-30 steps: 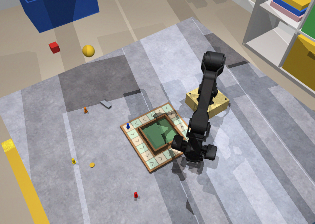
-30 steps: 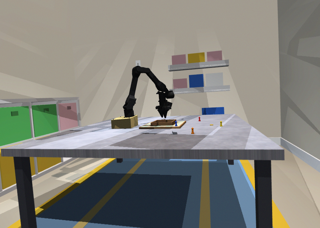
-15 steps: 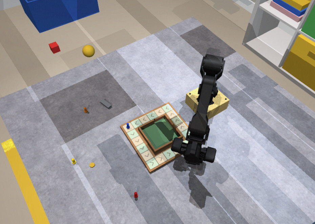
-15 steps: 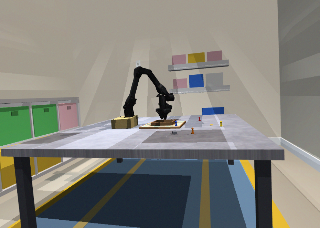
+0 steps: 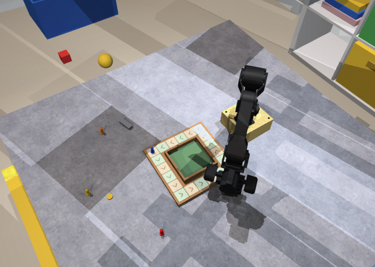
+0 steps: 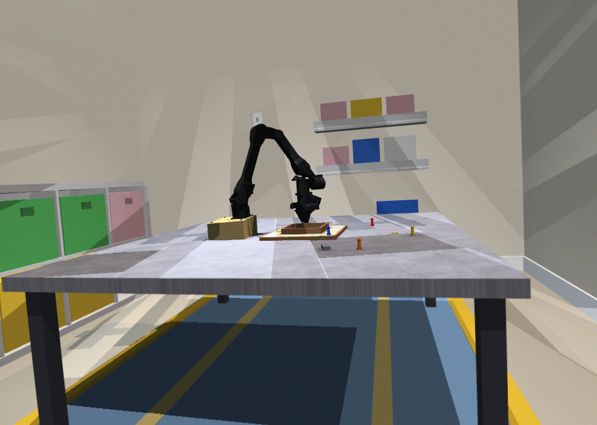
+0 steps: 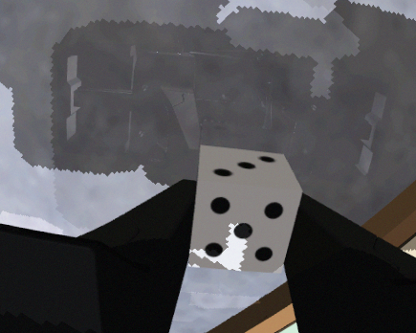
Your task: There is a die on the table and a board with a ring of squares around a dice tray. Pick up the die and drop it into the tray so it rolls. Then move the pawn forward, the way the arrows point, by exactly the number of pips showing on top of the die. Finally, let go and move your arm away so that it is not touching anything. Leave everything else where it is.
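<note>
My gripper [image 5: 229, 184] [image 6: 303, 219] [image 7: 239, 201] points down just beside the board and is shut on the white die [image 7: 249, 188]. In the wrist view the die sits between the fingertips, five pips facing the camera and three on a side face. Its underside is hidden, so I cannot tell whether it touches the table. The arm hides the die in the top view. The board [image 5: 181, 195] [image 6: 298, 238] [image 7: 402, 206] has arrowed squares around the green-floored tray [image 5: 184, 164] [image 6: 303, 230]. No die shows in the visible part of the tray. A blue pawn [image 5: 152, 150] [image 6: 328, 230] stands upright on the board's left corner square.
An orange pawn [image 5: 102, 131] [image 6: 359, 243], a yellow pawn [image 5: 87, 192] [image 6: 412, 230] and a red pawn [image 5: 161, 232] [image 6: 372, 221] stand off the board. A grey block [image 5: 126, 124] [image 6: 325, 247] and a yellow disc [image 5: 109, 196] lie on the table. The tray's walls rise above the squares.
</note>
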Action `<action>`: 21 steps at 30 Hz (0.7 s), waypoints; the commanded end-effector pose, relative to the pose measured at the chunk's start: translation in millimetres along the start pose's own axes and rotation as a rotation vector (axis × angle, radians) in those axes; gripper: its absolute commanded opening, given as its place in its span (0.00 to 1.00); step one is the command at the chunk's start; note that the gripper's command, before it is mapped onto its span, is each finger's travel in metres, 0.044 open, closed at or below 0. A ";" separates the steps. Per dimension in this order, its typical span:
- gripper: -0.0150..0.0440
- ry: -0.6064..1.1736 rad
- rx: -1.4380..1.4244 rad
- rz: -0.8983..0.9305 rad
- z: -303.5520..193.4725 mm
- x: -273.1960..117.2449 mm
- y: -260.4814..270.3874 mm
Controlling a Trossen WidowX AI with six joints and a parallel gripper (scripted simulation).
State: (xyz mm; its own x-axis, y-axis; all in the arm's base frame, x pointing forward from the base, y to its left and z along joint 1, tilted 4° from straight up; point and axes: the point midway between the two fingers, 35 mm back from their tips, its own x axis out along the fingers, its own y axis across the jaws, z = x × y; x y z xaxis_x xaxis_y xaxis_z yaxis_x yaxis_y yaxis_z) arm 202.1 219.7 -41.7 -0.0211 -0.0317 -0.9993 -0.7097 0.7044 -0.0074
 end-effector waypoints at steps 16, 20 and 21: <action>0.25 -0.004 -0.005 0.004 3.7 -119.9 8.0; 0.25 -0.004 -0.005 0.004 3.5 -121.1 8.0; 0.25 -0.004 -0.002 0.004 3.4 -121.0 7.1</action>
State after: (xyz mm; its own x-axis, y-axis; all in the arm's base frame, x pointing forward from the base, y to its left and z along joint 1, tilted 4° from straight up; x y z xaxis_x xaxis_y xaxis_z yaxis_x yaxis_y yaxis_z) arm 202.7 231.4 72.8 -0.0199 -0.0315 -0.9993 -0.7169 0.6972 -0.0078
